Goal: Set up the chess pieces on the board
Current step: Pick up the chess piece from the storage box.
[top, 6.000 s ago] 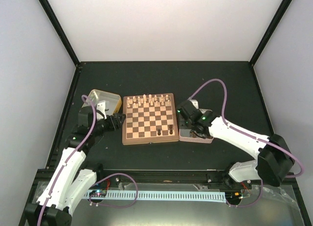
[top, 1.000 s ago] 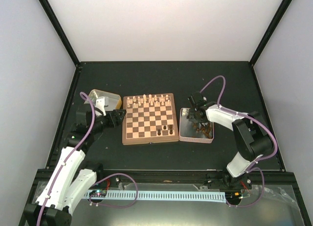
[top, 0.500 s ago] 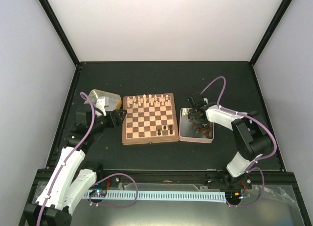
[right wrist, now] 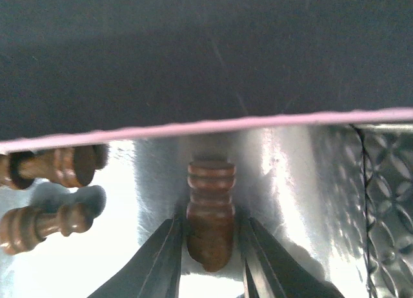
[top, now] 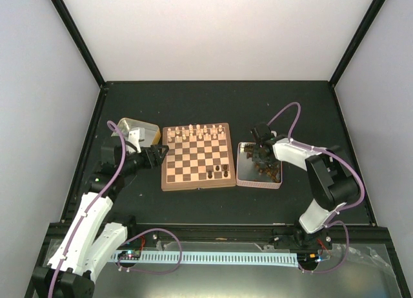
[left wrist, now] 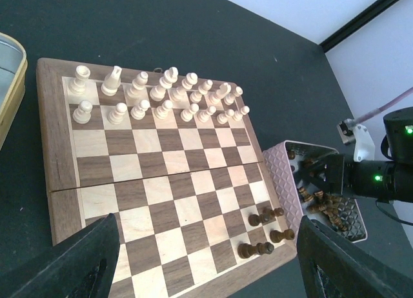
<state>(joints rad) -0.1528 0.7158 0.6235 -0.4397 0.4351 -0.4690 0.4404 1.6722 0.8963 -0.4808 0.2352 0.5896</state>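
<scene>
- Top camera: above and behind me, whole worktop (top: 193, 98).
- My left wrist: slanting over the board (left wrist: 155, 162), also seen from above.
- My right wrist: close inside the tin (right wrist: 297, 175).

text: none legible | labels: none | brands: none | numbers: none | signs: none

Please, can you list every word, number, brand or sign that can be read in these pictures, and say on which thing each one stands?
No text can be read anywhere.
Chessboard: plain squares, no letters or numbers on its rim.
Pink tin: only an embossed pattern.
Gold tin: no label visible.
Small circuit board at the near edge: any marking is too small to read.
</scene>
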